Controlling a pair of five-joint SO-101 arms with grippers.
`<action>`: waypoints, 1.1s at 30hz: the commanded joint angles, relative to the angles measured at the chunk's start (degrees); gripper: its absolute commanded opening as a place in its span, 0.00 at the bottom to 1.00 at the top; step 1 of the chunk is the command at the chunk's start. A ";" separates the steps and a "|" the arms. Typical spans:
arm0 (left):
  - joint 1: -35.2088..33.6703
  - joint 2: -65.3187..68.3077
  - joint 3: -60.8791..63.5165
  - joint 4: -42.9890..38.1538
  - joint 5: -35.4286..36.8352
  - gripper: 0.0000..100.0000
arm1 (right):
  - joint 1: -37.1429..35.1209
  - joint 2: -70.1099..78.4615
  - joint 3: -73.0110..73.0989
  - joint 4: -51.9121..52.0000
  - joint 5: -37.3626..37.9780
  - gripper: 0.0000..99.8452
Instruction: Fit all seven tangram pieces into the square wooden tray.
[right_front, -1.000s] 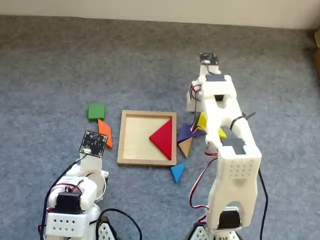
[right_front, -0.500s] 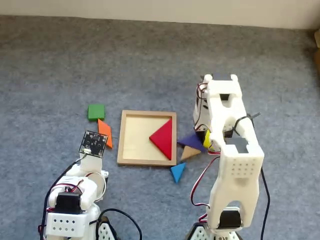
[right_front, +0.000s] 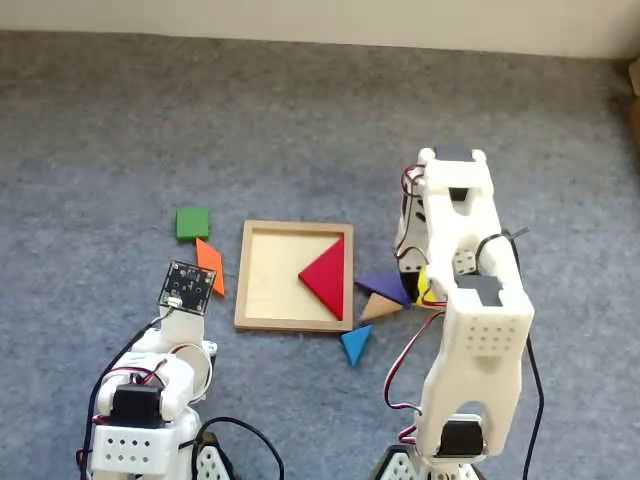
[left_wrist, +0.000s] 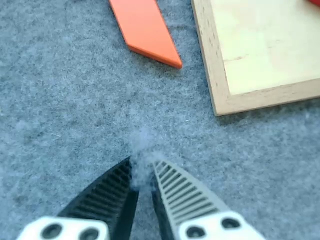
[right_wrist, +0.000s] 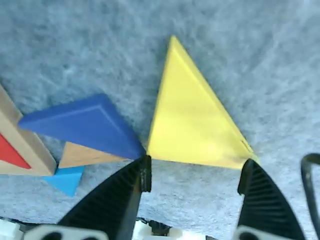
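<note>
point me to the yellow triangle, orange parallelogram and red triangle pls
yellow triangle (right_wrist: 192, 120), right wrist view, middle of its top face.
orange parallelogram (left_wrist: 144, 27), left wrist view, middle of the visible part of its top face.
red triangle (right_front: 328, 277), high view, centre of its top face.

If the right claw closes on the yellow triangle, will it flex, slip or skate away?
Probably rigid: the yellow triangle looks like a thick, crisp-edged slab. Lying flat on the grey carpet, it likely won't roll or tip. Its slanted sides might squirt from the open right claw towards the neighbouring dark blue triangle.
</note>
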 joint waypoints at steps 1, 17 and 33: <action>-0.48 -2.86 1.10 0.35 -0.44 0.01 | 1.01 -6.64 -0.84 1.54 4.84 0.28; -0.48 -2.86 1.10 0.35 -0.44 0.01 | -1.10 -22.46 17.19 -19.47 13.63 0.28; -0.48 -2.86 1.10 0.35 -0.44 0.01 | 6.55 -18.42 26.77 -35.12 13.98 0.28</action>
